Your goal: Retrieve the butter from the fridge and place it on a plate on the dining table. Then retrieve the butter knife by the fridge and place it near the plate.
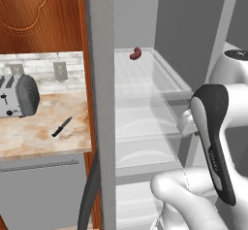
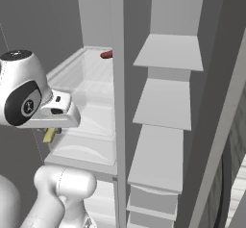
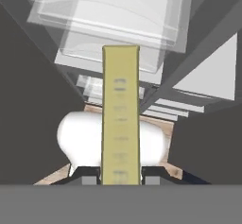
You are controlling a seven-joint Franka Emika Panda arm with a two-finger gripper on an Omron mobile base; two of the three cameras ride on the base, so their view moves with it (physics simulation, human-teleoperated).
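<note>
Our fingers are clenched on the butter, a pale-yellow stick standing lengthwise between them, held in front of the open fridge near its lower clear shelves. Beyond, a small dark-red item sits at the back of an upper fridge shelf. On the table left of the fridge, the butter knife lies near its right edge, a toaster behind it.

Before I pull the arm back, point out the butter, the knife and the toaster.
butter (image 3: 121, 119): hand view, middle of the stick's face.
knife (image 1: 62, 127): left base view, middle of the black handle.
toaster (image 1: 19, 96): left base view, its side.
</note>
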